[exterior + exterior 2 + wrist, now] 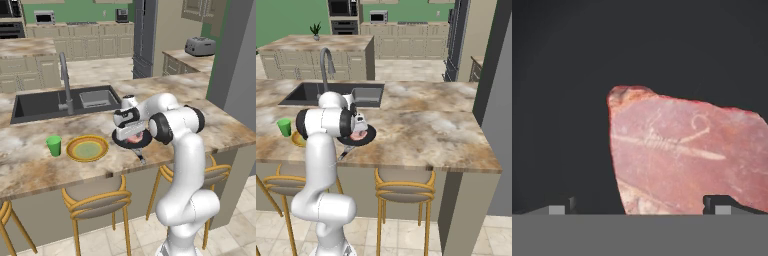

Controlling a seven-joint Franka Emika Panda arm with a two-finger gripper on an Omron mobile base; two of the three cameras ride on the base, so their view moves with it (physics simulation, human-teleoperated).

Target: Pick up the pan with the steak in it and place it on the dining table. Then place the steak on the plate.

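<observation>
Tool: your tool (640, 204) hangs spread wide right over the steak (682, 155), gripping nothing.
Steak: it lies in the pan (131, 138), at 3 o'clock from the plate (87, 148).
Risk: one fingertip may land on the meat and shove it aside, I judge.
Table: marbled stone, sink (65, 102) at 12 o'clock.
Room: kitchen, stools (97, 200) below.

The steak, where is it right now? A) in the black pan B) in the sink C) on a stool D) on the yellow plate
A: the steak lies on the dark floor of the pan, which sits on the table beside the plate; the plate holds no meat.
</observation>
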